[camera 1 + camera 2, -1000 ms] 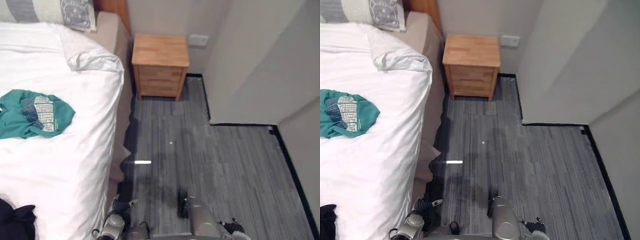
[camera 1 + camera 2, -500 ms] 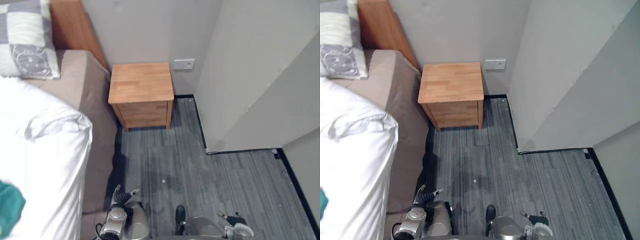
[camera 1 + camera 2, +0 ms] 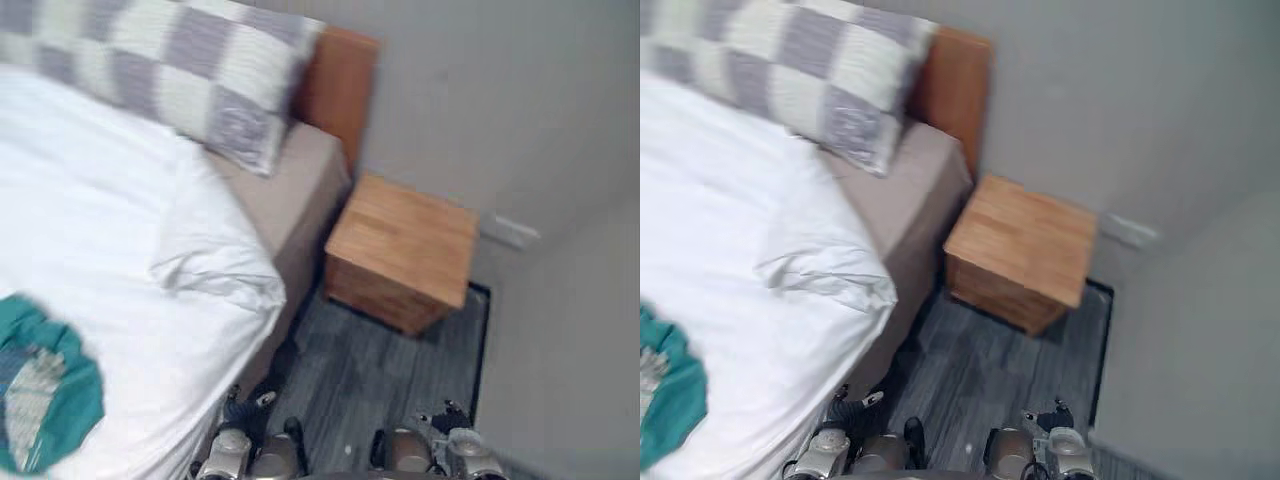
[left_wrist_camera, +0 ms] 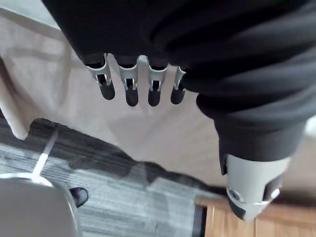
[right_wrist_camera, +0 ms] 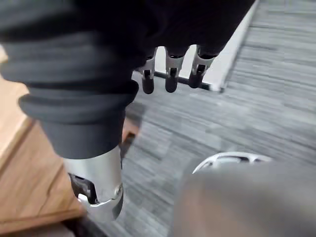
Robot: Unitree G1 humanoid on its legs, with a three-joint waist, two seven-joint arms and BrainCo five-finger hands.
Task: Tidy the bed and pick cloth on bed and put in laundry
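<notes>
A crumpled teal cloth (image 3: 42, 400) with a grey and white print lies on the white duvet (image 3: 120, 230) of the bed, at the lower left of the eye views and partly cut off. My left hand (image 4: 129, 84) hangs low beside the bed's beige side, fingers straight and holding nothing. It also shows small at the bottom of the left eye view (image 3: 247, 403). My right hand (image 5: 170, 74) hangs over the grey floor, fingers straight and empty, near the nightstand. Both hands are well apart from the teal cloth.
A grey and white checked pillow (image 3: 180, 70) lies against the wooden headboard (image 3: 340, 90). A wooden nightstand (image 3: 405, 250) stands to the right of the bed on the grey striped floor (image 3: 370, 380). A pale wall (image 3: 520, 120) closes the right side.
The camera has swung left and tilted, so more of the pillow and the duvet has come into view. Both hands still hang low with straight fingers.
</notes>
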